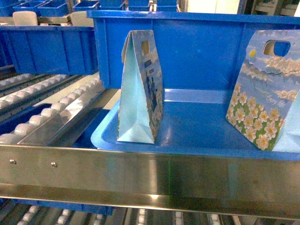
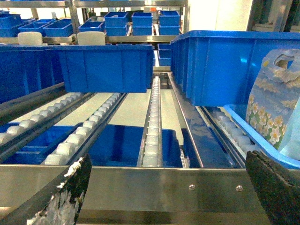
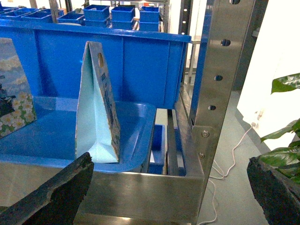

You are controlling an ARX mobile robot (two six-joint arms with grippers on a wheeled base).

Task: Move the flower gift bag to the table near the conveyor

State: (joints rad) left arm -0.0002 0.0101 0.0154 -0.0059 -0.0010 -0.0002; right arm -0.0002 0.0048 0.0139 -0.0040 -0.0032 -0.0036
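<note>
On the far left is the conveyor [image 1: 47,110], with rows of little white rollers sloping down, and blue bins [image 2: 108,65] sit far back on it. The left gripper [image 2: 168,197] looks at those rollers. Its two dark fingers are wide apart and hold nothing. From there a gift bag only shows at the far right edge. Next comes the blue tray [image 1: 197,126]. Near its left end stands a flower gift bag [image 1: 140,89], tall and upright, with its thin edge turned to the robot. Its handle hole is up at the top. A second bag [image 1: 265,93] stands to the right and shows its flowery front. A shiny steel rail [image 1: 150,176] runs across in front of the tray, so an arm must go over it. The right gripper [image 3: 164,192] is also wide and empty. A thin bag stands just past the rail, a little to its left, so I think the right arm is the better one to reach. A steel post [image 3: 229,70] stands close on the right, and a plant [image 3: 286,140] is past it. The table cannot be seen.
</note>
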